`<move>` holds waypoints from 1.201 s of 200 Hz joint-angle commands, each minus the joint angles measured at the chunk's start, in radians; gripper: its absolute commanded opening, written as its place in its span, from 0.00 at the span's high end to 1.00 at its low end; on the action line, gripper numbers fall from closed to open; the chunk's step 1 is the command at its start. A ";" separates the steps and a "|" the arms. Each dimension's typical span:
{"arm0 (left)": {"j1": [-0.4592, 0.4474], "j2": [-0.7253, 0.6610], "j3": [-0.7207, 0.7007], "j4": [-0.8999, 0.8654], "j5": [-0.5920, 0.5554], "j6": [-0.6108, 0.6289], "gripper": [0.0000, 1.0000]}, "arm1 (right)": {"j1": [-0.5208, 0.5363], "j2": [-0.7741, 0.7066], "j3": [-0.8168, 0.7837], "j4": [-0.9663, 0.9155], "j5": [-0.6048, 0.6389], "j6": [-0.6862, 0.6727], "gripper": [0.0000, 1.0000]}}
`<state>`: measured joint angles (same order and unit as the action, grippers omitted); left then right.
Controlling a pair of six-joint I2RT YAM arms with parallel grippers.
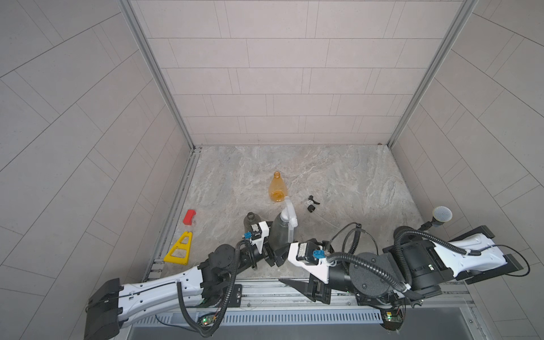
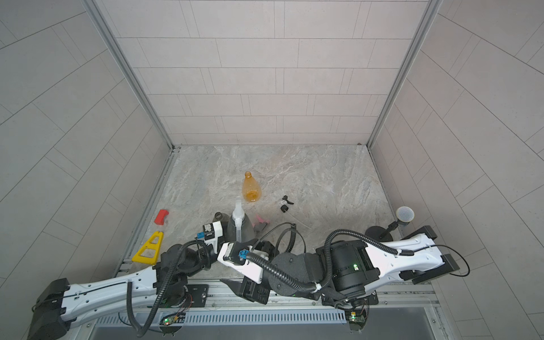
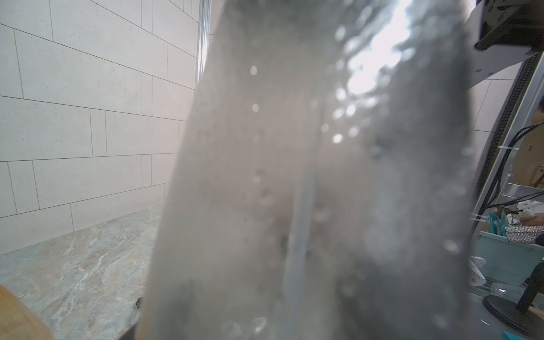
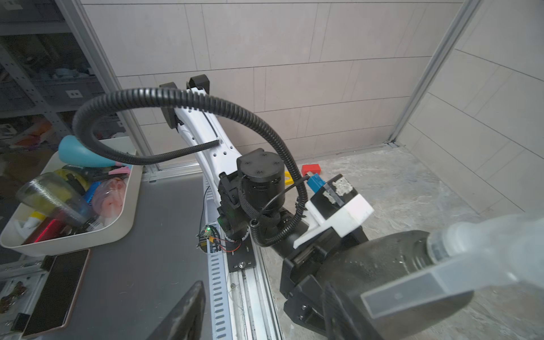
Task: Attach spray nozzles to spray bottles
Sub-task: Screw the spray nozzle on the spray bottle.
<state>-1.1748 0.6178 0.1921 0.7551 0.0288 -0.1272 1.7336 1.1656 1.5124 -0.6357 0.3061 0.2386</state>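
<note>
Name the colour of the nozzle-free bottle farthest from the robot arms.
The bottle is translucent orange-amber, best seen in a top view.

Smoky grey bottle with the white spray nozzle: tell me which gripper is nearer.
Left. The left gripper clamps the smoky grey bottle; the right gripper sits just beside it, jaws open.

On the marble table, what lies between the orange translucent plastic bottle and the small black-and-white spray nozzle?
Nothing: bare marble tabletop separates the orange translucent plastic bottle from the black-and-white spray nozzle, as a top view shows.
</note>
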 commanded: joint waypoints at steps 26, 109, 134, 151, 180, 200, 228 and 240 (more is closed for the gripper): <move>0.000 -0.027 0.026 0.053 0.049 -0.018 1.00 | -0.020 -0.214 -0.118 0.027 0.108 -0.009 0.38; 0.006 0.006 0.067 0.132 0.332 -0.128 1.00 | -0.441 -0.268 -0.182 0.140 -0.543 -0.146 0.36; 0.009 0.031 0.077 0.157 0.382 -0.158 1.00 | -0.455 -0.221 -0.170 0.145 -0.615 -0.182 0.35; 0.011 0.046 0.081 0.173 0.407 -0.170 1.00 | -0.480 -0.204 -0.172 0.162 -0.669 -0.185 0.34; 0.010 0.064 0.086 0.177 0.422 -0.174 1.00 | -0.506 -0.193 -0.179 0.204 -0.725 -0.173 0.34; 0.010 0.069 0.087 0.177 0.423 -0.175 1.00 | -0.524 -0.195 -0.188 0.233 -0.750 -0.159 0.34; 0.011 0.077 0.089 0.178 0.431 -0.178 1.00 | -0.549 -0.194 -0.202 0.273 -0.766 -0.135 0.34; 0.011 0.077 0.089 0.178 0.430 -0.177 1.00 | -0.558 -0.188 -0.202 0.289 -0.778 -0.123 0.34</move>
<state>-1.1690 0.6979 0.2428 0.8719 0.4332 -0.2962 1.1934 0.9829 1.3178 -0.4118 -0.4217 0.0982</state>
